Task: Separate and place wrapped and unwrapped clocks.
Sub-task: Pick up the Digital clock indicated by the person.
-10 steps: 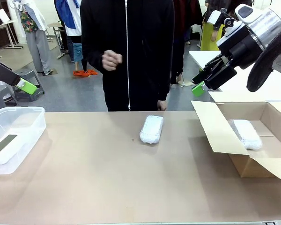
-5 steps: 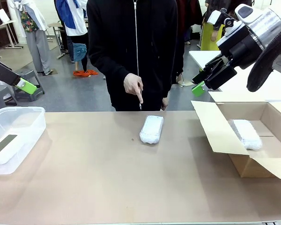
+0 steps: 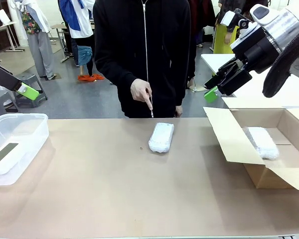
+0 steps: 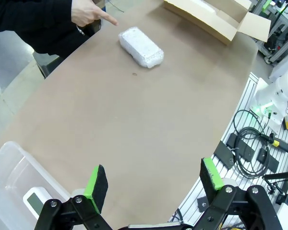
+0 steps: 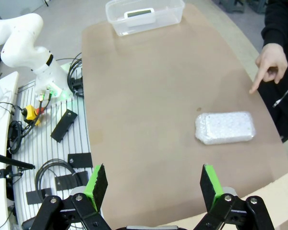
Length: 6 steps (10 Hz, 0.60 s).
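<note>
Since before, we saw the person's hand (image 3: 141,91) drop, pointing at the wrapped clock (image 3: 161,137); both our grippers (image 4: 151,184) (image 5: 153,183) gaped empty.

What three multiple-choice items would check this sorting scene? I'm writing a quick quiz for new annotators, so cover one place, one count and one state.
1. Where does the bare clock lie?
A. In the clear plastic bin
B. In the cardboard box
C. Mid-table

2. How many bubble-wrapped bundles show in the front view?
A. One
B. Two
C. Three

3. How does the left gripper stand?
A. Shut on a bundle
B. Open, holding nothing
C. Shut, empty

Answers:
1 A: its dark screen shows inside the bin.
2 B: one bundle on the table, one bundle in the cardboard box.
3 B: its green pads stand apart over bare table.
</note>
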Each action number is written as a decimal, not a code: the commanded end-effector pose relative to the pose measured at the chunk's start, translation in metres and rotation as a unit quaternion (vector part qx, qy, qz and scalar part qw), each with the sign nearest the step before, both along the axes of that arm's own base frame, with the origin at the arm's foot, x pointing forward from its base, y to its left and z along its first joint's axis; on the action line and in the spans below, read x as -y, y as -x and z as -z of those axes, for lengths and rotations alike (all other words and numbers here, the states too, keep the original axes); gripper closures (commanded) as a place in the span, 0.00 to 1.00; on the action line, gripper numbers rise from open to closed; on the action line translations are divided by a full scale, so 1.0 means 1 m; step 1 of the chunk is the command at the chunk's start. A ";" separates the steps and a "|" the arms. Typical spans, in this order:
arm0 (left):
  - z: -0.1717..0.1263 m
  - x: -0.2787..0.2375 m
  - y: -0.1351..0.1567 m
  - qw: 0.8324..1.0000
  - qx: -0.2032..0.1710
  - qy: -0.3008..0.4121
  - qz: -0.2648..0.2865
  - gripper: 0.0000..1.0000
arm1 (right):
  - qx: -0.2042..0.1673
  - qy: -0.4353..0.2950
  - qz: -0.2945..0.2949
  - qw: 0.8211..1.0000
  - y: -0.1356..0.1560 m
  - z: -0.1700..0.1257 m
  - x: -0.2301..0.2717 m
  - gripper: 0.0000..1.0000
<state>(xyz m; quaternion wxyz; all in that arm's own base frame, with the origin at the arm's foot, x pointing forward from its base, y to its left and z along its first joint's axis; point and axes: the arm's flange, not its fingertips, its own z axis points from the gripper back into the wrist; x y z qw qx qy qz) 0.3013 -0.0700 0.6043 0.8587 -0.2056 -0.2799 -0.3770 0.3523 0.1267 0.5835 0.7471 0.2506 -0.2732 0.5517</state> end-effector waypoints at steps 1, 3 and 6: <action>-0.001 -0.001 0.000 1.000 0.002 0.000 -0.003 0.00 | 0.002 -0.002 -0.009 1.000 -0.001 0.000 0.001 0.00; -0.001 -0.001 0.000 1.000 0.002 0.000 -0.003 0.00 | 0.002 -0.002 -0.009 1.000 -0.001 0.000 0.001 0.00; -0.001 -0.001 0.000 1.000 0.002 0.000 -0.003 0.00 | -0.130 -0.042 0.070 0.988 -0.019 -0.041 -0.045 0.00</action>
